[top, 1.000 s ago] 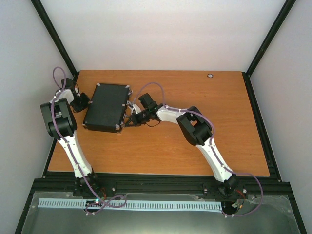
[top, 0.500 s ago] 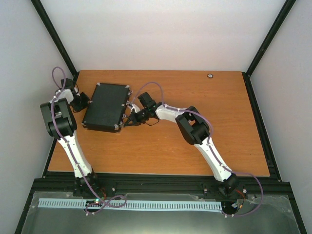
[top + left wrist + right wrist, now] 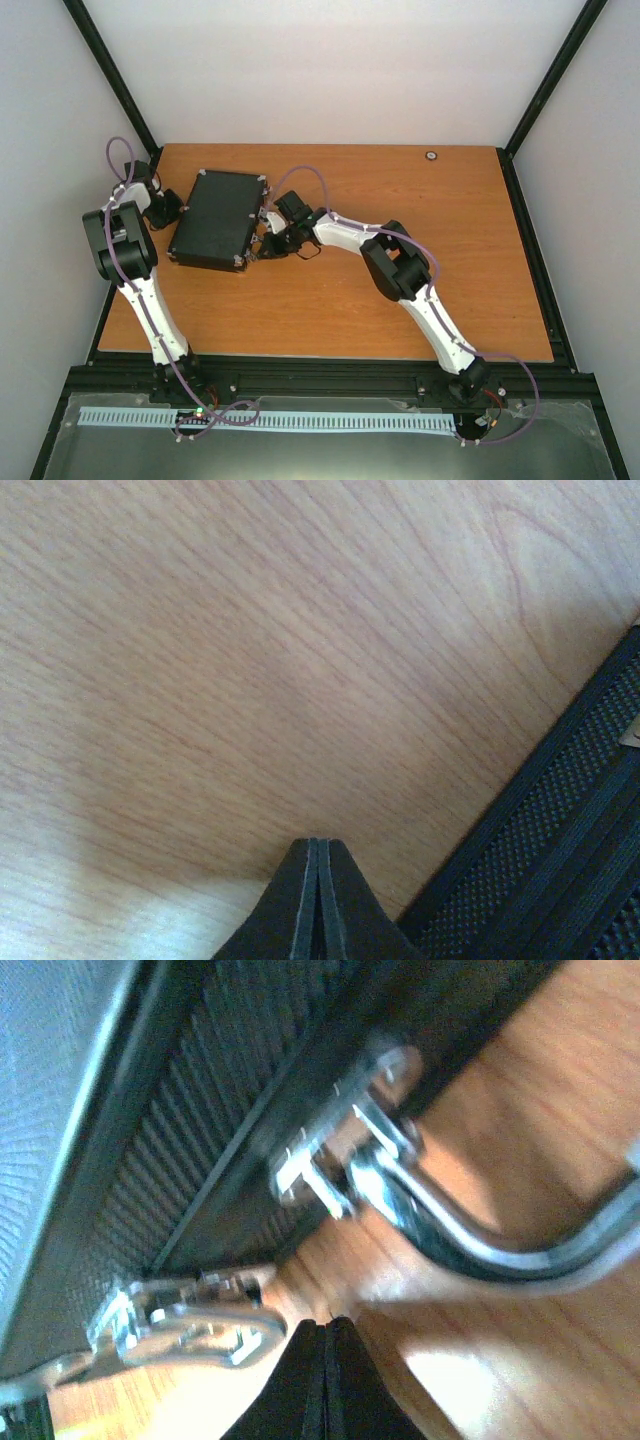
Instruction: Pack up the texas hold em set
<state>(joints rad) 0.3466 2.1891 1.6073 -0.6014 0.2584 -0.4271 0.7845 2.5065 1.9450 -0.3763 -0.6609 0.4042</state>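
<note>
Desk: orange wood-grain top, black-framed, white walls around.
Left end effector: pressed together, empty, just beside case's left edge.
Case: flat, black, textured, closed, silver corners; far-left of desk.
Right end effector: pressed together, near silver latch and handle.

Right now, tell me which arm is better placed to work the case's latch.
Right. The right gripper, shut, points at the silver latch beside the handle; the left gripper, also shut, sits at the opposite side of the case, facing mostly tabletop.
</note>
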